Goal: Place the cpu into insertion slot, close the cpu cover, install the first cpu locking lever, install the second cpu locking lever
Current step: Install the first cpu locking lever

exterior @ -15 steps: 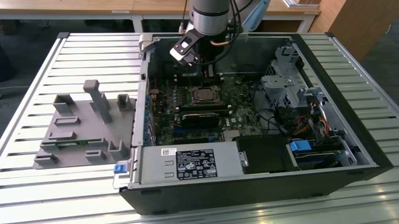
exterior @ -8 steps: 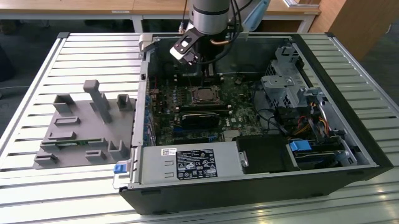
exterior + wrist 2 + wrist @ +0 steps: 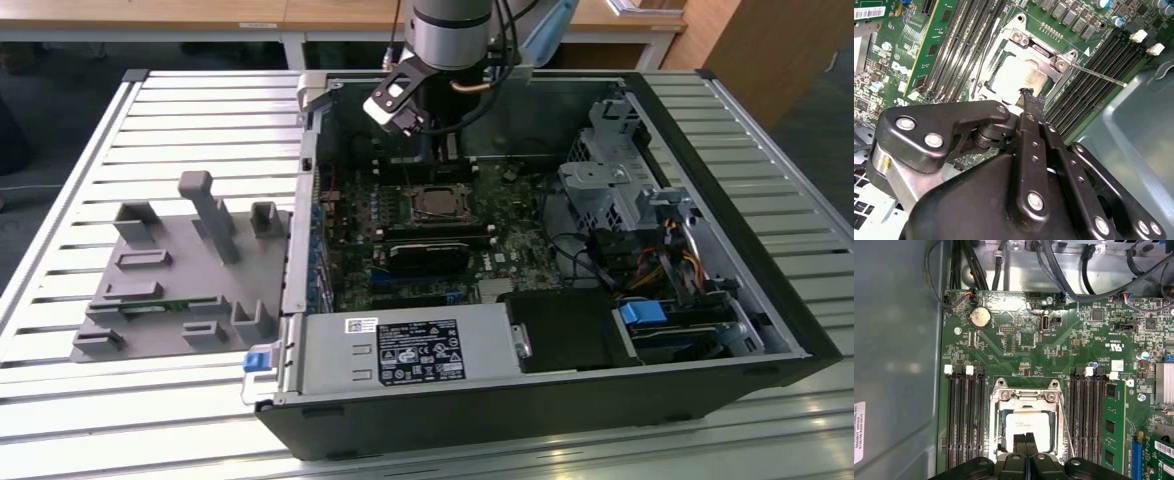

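Note:
The cpu (image 3: 1026, 421) shows its pale silver top inside the insertion slot (image 3: 438, 203) on the green motherboard. The cpu cover (image 3: 1026, 400), a silvery frame with a square window, lies down around the chip. In the second wrist view the cpu (image 3: 1011, 75) sits within the cover (image 3: 1041, 50). A thin locking lever (image 3: 1099, 75) juts out from the socket over the memory slots, also seen as the lever (image 3: 1066, 422). My gripper (image 3: 1025, 440) is shut with its black tips together, empty, hovering just above the chip's edge. From the exterior view the gripper (image 3: 445, 150) hangs over the case's back half.
The open black computer case (image 3: 747, 300) rests on a slatted table. A grey power supply with a white label (image 3: 400, 350) lies at the front. A long black card (image 3: 430, 250), a drive cage (image 3: 607, 190) and cables (image 3: 1079, 270) surround the socket. A grey fixture (image 3: 187, 270) stands at the exterior view's left.

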Controlling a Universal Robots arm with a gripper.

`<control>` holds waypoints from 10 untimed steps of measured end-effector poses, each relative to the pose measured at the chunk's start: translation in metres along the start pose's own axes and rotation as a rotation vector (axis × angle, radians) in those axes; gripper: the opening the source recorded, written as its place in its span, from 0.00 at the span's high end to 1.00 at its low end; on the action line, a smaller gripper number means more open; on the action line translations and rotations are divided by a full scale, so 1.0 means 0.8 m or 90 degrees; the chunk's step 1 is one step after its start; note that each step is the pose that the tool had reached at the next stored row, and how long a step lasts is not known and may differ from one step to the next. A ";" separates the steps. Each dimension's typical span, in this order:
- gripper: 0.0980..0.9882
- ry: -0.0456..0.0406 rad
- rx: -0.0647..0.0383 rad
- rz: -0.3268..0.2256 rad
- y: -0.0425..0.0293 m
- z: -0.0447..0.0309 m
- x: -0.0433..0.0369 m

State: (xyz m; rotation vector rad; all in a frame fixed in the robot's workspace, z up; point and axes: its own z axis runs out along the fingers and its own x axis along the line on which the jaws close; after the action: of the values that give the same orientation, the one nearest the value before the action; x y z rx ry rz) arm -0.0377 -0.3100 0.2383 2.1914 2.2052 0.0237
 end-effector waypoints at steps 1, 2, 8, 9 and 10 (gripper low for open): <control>0.99 0.0000 0.000 0.000 0.0000 -0.0008 0.000; 0.99 0.0000 0.000 0.000 0.0001 -0.0017 0.000; 0.99 0.0000 0.000 0.000 0.0003 -0.0081 0.000; 0.99 0.0000 0.000 0.000 0.0003 -0.0093 0.000; 0.99 0.0000 0.000 0.000 0.0003 -0.0103 0.000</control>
State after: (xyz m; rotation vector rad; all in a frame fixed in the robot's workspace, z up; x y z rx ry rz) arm -0.0377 -0.3100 0.2466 2.1914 2.2052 0.0235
